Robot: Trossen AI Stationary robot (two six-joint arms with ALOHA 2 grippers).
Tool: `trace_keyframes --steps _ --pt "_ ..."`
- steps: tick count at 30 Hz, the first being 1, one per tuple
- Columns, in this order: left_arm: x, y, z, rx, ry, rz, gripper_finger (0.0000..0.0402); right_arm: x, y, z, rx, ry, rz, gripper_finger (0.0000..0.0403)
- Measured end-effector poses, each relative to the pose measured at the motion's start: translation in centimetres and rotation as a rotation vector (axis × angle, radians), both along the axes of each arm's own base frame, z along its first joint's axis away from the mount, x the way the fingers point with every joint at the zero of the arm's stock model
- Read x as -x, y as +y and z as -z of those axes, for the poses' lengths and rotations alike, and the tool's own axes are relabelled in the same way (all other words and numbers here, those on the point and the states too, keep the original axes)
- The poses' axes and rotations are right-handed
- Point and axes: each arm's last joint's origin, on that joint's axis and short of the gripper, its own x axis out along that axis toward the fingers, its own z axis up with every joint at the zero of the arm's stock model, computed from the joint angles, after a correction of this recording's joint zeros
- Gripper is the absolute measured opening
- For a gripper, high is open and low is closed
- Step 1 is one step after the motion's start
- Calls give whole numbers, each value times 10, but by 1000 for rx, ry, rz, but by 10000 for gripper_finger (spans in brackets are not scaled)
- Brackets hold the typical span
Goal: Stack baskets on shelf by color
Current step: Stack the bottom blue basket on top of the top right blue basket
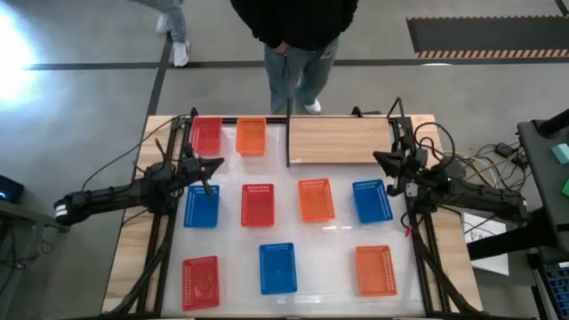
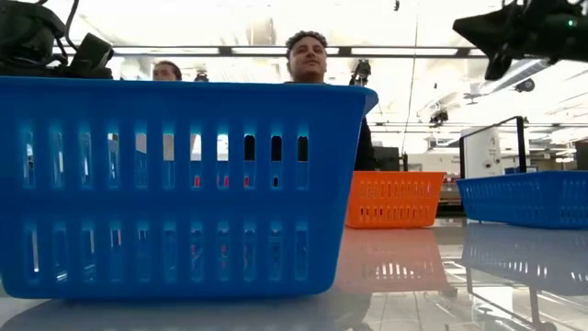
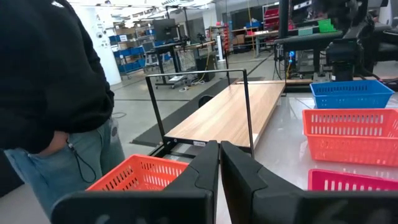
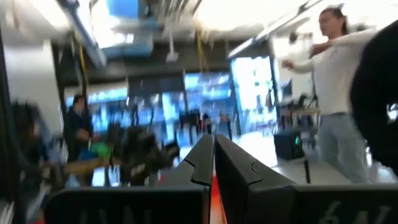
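Nine mesh baskets lie on the white tabletop in the high view. A red one and an orange one sit at the far left. Blue, red, orange and blue form the middle row. Red, blue and orange form the near row. The light-wood shelf stands at the far right with nothing on it. My left gripper hovers shut above the far-left blue basket's corner. My right gripper hovers shut near the shelf's right end.
A person in dark top and jeans stands just beyond the table's far edge, also in the left wrist view. The shelf's black frame posts rise at its ends. Cables lie off the table's right side.
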Motion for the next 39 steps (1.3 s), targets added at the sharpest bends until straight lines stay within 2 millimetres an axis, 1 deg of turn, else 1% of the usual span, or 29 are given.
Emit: trace_keyframes --steps 4,7,9,12,17,19,21,23,25,27,30,32,39 --pt "0 0 0 0 0 0 1 -15 6 -9 -18 153 -20 9" --pt "0 0 0 0 0 0 1 -36 12 -4 -34 313 -11 9" --pt "0 0 0 0 0 0 1 -48 18 -1 -32 385 -11 9" --pt "0 0 0 0 0 0 1 -59 28 -3 -43 440 -13 9" --pt "0 0 0 0 0 0 1 -82 44 -12 -125 507 -58 9" --pt "0 0 0 0 0 0 1 -93 50 -15 -159 549 -68 9" --pt "0 0 0 0 0 0 1 -104 55 -13 -178 636 -67 9" --pt "0 0 0 0 0 0 1 -118 60 -20 -198 660 -75 9" --pt "0 0 0 0 0 0 1 -132 65 -20 -219 718 -105 11" --pt "0 0 0 0 1 0 1 -149 71 -20 -240 769 -145 19" --pt "0 0 0 0 1 0 1 -174 81 -21 -260 832 -187 43" --pt "0 0 0 0 0 0 1 -191 88 -24 -275 853 -211 63" --pt "0 0 0 0 -1 1 1 -244 104 -19 -297 1027 -268 136"
